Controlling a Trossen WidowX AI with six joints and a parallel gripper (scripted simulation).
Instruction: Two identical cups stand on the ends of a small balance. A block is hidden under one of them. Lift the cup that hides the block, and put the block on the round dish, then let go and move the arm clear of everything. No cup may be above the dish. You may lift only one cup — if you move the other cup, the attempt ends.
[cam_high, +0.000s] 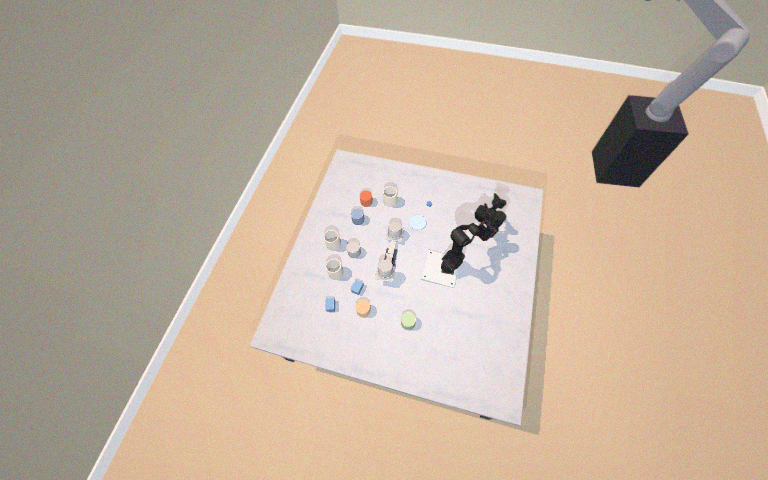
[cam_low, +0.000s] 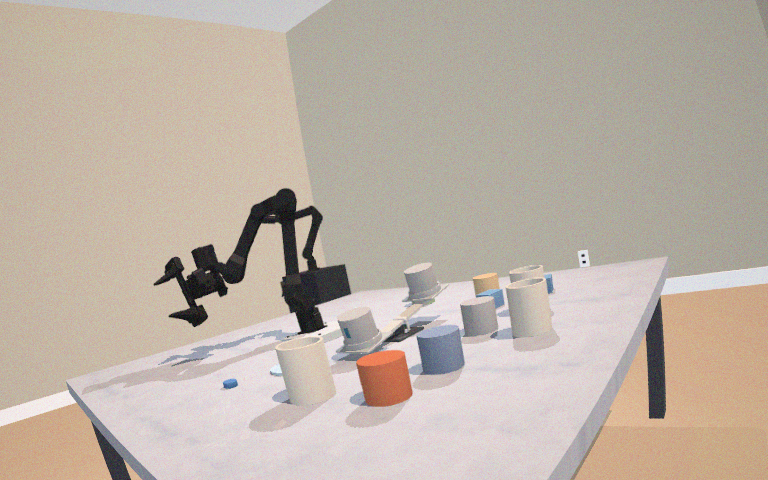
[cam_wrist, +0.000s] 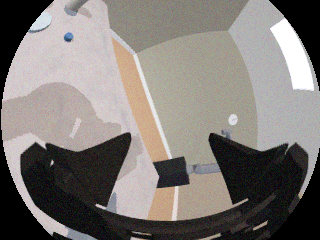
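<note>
The balance (cam_high: 391, 249) (cam_low: 393, 328) bears two upside-down grey cups. One cup (cam_high: 395, 227) (cam_low: 359, 329) stands on the end nearer the dish and has a small teal mark in the exterior view. The other cup (cam_high: 385, 267) (cam_low: 421, 280) stands on the far end. The beam looks tilted, with the dish-side end lower. The hidden block is not visible. The round pale-blue dish (cam_high: 417, 222) (cam_low: 275, 370) (cam_wrist: 40, 22) has nothing on it. My gripper (cam_low: 163, 298) (cam_wrist: 170, 137) is open and empty, raised above the table, away from the cups and dish.
A small blue piece (cam_high: 428, 203) (cam_low: 229, 383) (cam_wrist: 68, 36) lies near the dish. A cream cup (cam_high: 390, 195) (cam_low: 306, 370), a red cylinder (cam_high: 365, 198) (cam_low: 385, 378) and a slate-blue cylinder (cam_high: 357, 216) (cam_low: 441, 349) stand near the balance. Several other cups, cylinders and blue blocks stand farther off.
</note>
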